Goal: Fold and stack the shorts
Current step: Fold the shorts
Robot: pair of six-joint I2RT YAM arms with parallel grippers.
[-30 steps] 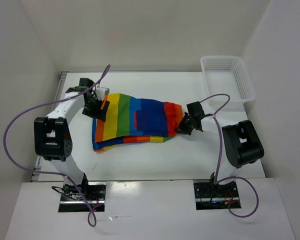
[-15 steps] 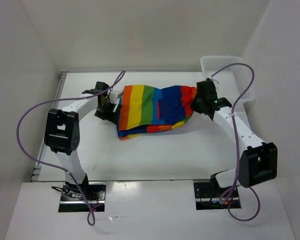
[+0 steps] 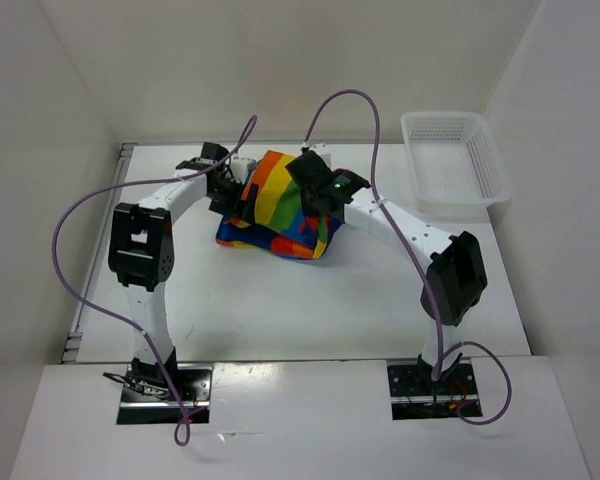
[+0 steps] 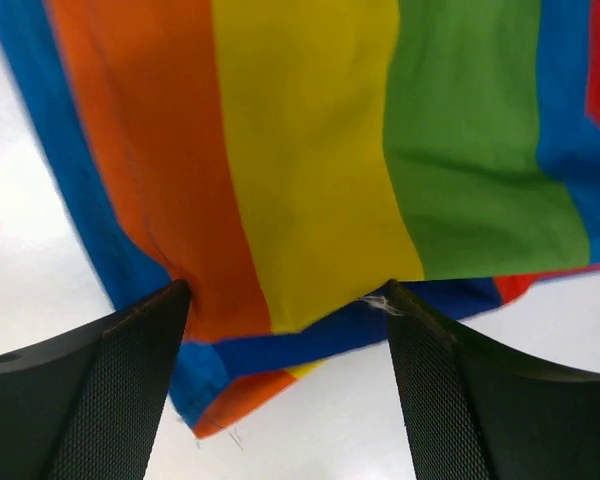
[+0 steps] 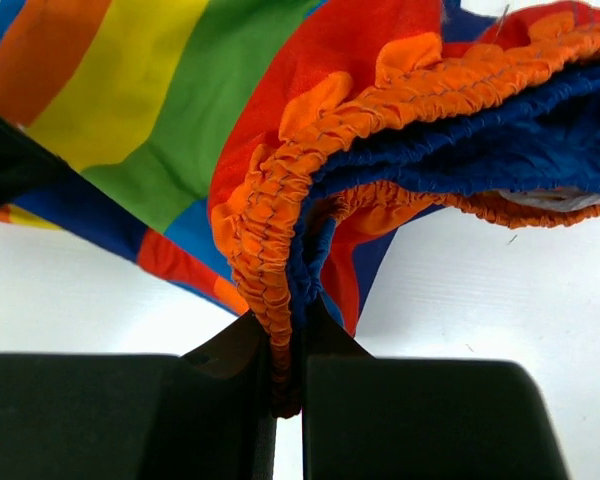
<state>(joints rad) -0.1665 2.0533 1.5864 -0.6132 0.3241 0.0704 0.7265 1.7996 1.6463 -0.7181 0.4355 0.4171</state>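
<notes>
**Loose hem could spoil the fold**

The left gripper stands wide, its fingers either side of the hem of the shorts. It seems not to pinch the hem, though the close wrist view leaves doubt. The shorts lie bunched at the far middle of the table. The right gripper is clamped narrow on their orange waistband. With the hem free, any pull could drag the layers crooked.
</notes>
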